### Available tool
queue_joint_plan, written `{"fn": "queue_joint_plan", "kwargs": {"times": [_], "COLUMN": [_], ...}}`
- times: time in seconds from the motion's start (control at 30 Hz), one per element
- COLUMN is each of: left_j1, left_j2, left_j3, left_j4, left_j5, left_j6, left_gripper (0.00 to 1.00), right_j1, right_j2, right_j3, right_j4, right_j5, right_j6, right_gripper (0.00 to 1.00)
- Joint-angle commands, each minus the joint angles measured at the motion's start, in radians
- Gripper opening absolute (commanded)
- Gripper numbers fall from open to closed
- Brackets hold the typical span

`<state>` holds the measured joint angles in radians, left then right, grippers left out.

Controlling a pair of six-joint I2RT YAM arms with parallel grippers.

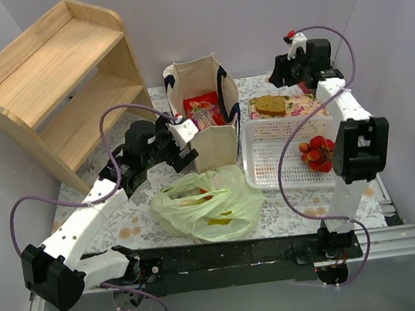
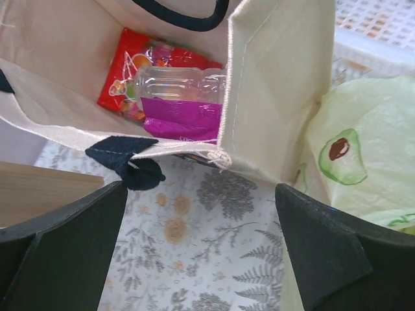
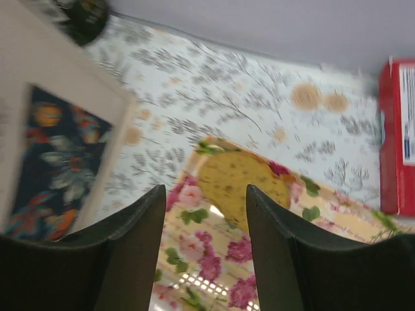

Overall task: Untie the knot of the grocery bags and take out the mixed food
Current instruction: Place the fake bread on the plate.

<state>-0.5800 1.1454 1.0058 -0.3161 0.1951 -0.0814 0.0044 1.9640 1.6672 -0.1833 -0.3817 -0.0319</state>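
Two bags are noted near the middle of the top view. A pale green plastic bag [image 1: 207, 204] is slumped at lower centre, with red and yellow items showing through it. A canvas tote [image 1: 203, 118] stands upright just behind it. Whether the plastic bag's handles are knotted cannot be told. Inside the tote a red packet [image 2: 120, 71], a clear bottle [image 2: 181, 81] and a purple packet [image 2: 181, 120] are seen. The left gripper [image 2: 201, 246] is held wide open and empty beside the tote's near corner. The right gripper [image 3: 204, 246], at upper right in the top view, is parted with nothing gripped. It is positioned above a slice of bread lying on a flowered mat [image 3: 188, 201]. Tomatoes [image 1: 317, 153] are observed in a white basket [image 1: 269, 167] to the right of the bags.
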Motion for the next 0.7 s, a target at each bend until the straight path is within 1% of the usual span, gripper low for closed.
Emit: {"fn": "queue_joint_plan", "kwargs": {"times": [0.0,0.03,0.07,0.1,0.17,0.2,0.27,0.3,0.37,0.4,0.43,0.47,0.5,0.53,0.57,0.6,0.63,0.67], "left_j1": [0.051,0.071,0.11,0.129,0.152,0.154,0.154,0.154,0.155,0.155,0.155,0.154,0.154,0.154,0.151,0.149,0.14,0.102], "left_j2": [0.011,0.016,0.016,0.008,-0.006,-0.028,-0.064,-0.093,-0.185,-0.212,-0.264,-0.283,-0.297,-0.308,-0.305,-0.29,-0.271,-0.221], "left_j3": [0.124,0.137,0.151,0.171,0.195,0.203,0.206,0.197,0.172,0.168,0.163,0.151,0.143,0.131,0.119,0.111,0.109,0.106], "left_j4": [-0.141,-0.196,-0.222,-0.247,-0.314,-0.337,-0.403,-0.42,-0.463,-0.483,-0.548,-0.589,-0.622,-0.662,-0.67,-0.678,-0.669,-0.635], "left_j5": [0.115,0.174,0.216,0.245,0.305,0.317,0.368,0.385,0.398,0.45,0.483,0.536,0.632,0.682,0.726,0.769,0.841,0.851], "left_j6": [-0.155,-0.161,-0.164,-0.176,-0.201,-0.214,-0.238,-0.241,-0.23,-0.209,-0.175,-0.084,-0.049,-0.029,-0.02,-0.017,-0.026,-0.059], "left_gripper": [0.98,0.98,0.98,0.98,0.98,0.98,0.98,0.98,0.98,0.98,0.98,0.98,0.98,0.98,0.98,0.98,0.98,0.98], "right_j1": [0.167,0.198,0.23,0.299,0.36,0.418,0.48,0.546,0.612,0.671,0.698,0.715,0.733,0.735,0.733,0.733,0.726,0.718], "right_j2": [-0.311,-0.353,-0.432,-0.471,-0.572,-0.599,-0.666,-0.681,-0.708,-0.708,-0.709,-0.717,-0.723,-0.731,-0.747,-0.758,-0.77,-0.79], "right_j3": [-0.093,-0.119,-0.154,-0.212,-0.271,-0.32,-0.362,-0.386,-0.428,-0.431,-0.432,-0.435,-0.44,-0.448,-0.46,-0.465,-0.466,-0.452], "right_j4": [-0.005,-0.027,-0.048,-0.089,-0.137,-0.19,-0.244,-0.274,-0.369,-0.402,-0.469,-0.493,-0.504,-0.515,-0.515,-0.51,-0.51,-0.531], "right_j5": [-0.069,-0.069,-0.065,-0.06,-0.049,-0.054,-0.065,-0.059,-0.037,-0.028,-0.02,-0.02,-0.02,-0.016,0.0,0.015,0.036,0.035], "right_j6": [-0.213,-0.255,-0.288,-0.354,-0.397,-0.431,-0.479,-0.5,-0.548,-0.556,-0.55,-0.536,-0.507,-0.478,-0.401,-0.37,-0.349,-0.353], "right_gripper": [0.6,0.6,0.61,0.61,0.6,0.6,0.6,0.6,0.59,0.59,0.59,0.59,0.6,0.6,0.6,0.6,0.61,0.61]}}
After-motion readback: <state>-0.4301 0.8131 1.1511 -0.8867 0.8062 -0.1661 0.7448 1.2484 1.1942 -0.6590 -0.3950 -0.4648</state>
